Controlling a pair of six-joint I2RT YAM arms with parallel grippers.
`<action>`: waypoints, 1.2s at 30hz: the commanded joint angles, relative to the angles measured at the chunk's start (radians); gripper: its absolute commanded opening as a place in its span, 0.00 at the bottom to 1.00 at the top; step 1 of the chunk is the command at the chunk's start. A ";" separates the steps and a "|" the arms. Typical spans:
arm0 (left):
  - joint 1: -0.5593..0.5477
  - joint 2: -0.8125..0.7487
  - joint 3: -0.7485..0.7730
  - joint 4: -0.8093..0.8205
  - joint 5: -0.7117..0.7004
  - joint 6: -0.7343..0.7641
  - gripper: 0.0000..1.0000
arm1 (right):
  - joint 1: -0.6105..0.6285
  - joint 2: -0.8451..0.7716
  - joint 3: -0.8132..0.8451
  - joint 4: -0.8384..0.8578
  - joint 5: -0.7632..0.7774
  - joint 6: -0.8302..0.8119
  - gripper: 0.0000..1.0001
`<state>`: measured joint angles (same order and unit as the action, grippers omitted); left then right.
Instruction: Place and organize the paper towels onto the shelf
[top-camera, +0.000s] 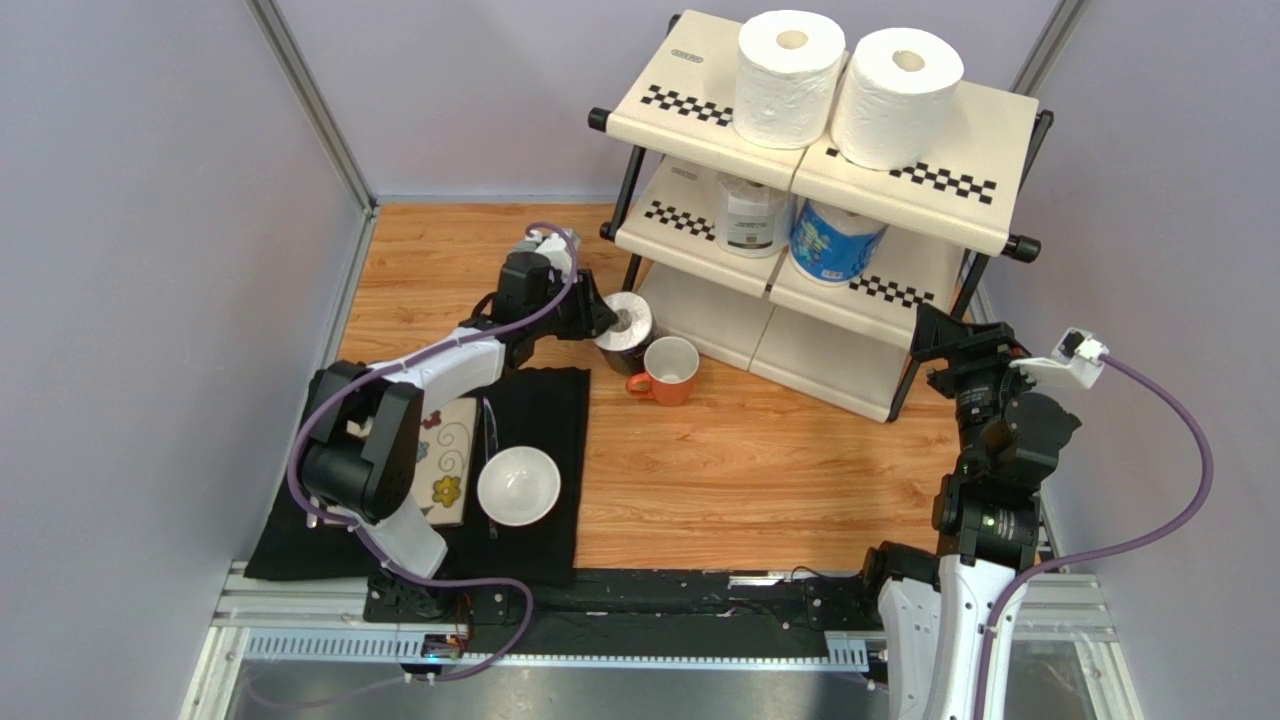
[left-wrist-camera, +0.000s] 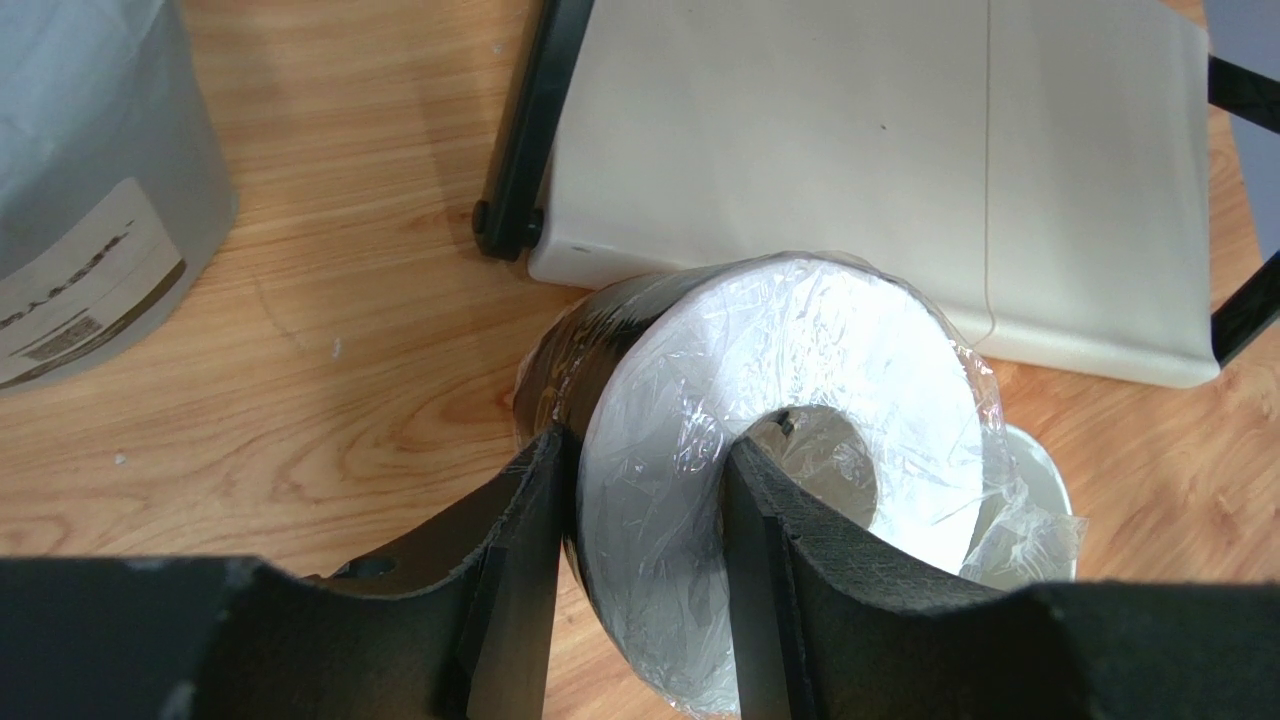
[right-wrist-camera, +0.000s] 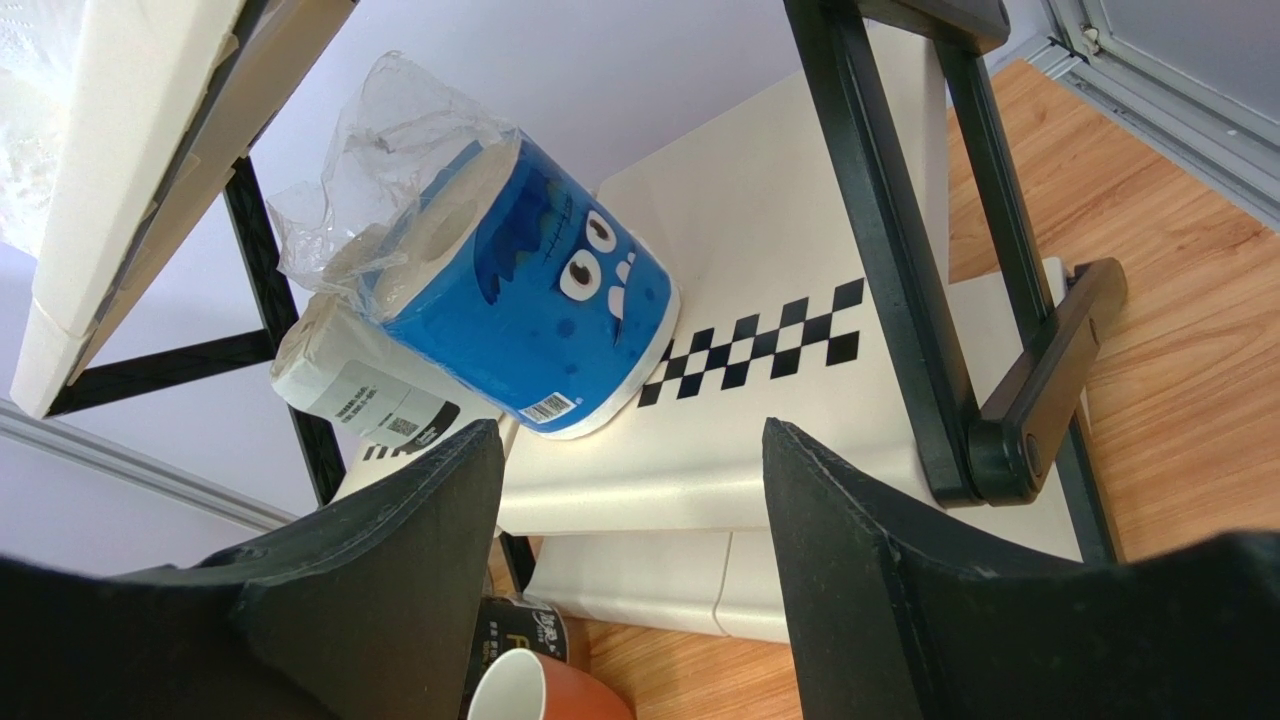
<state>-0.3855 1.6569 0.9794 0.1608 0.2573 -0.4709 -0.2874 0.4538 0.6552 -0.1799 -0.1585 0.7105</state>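
Note:
The shelf (top-camera: 932, 150) stands at the back right. Two plain white rolls (top-camera: 789, 75) (top-camera: 897, 98) stand on its top tier. A clear-white roll (top-camera: 751, 215) and a blue roll (top-camera: 831, 240) stand on the middle tier, and both also show in the right wrist view (right-wrist-camera: 361, 387) (right-wrist-camera: 526, 300). My left gripper (top-camera: 609, 318) (left-wrist-camera: 646, 465) is shut on the black-wrapped roll (top-camera: 627, 330) (left-wrist-camera: 781, 390), with one finger in its core and one outside, just in front of the bottom tier (left-wrist-camera: 902, 165). A grey roll (left-wrist-camera: 90, 180) stands on the wood to the left. My right gripper (top-camera: 939, 333) (right-wrist-camera: 631, 510) is open and empty by the shelf's right end.
An orange mug (top-camera: 669, 371) stands right next to the held roll. A white bowl (top-camera: 519, 485) and a flowered cloth (top-camera: 446, 458) lie on a black mat (top-camera: 541, 405) at the near left. The shelf's black leg (right-wrist-camera: 902, 255) is close to my right fingers. Grey walls enclose the table.

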 joint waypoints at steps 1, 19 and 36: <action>-0.032 0.006 0.058 0.094 0.060 -0.029 0.28 | 0.010 -0.012 0.006 0.017 0.011 -0.002 0.67; -0.139 -0.006 -0.014 0.151 0.157 0.005 0.27 | 0.010 -0.014 0.001 0.017 0.013 0.004 0.67; -0.283 -0.051 -0.114 0.184 0.096 -0.008 0.25 | 0.010 -0.015 -0.011 0.025 0.007 0.020 0.66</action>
<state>-0.6262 1.6562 0.8776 0.2867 0.3370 -0.4667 -0.2825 0.4534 0.6510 -0.1833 -0.1555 0.7181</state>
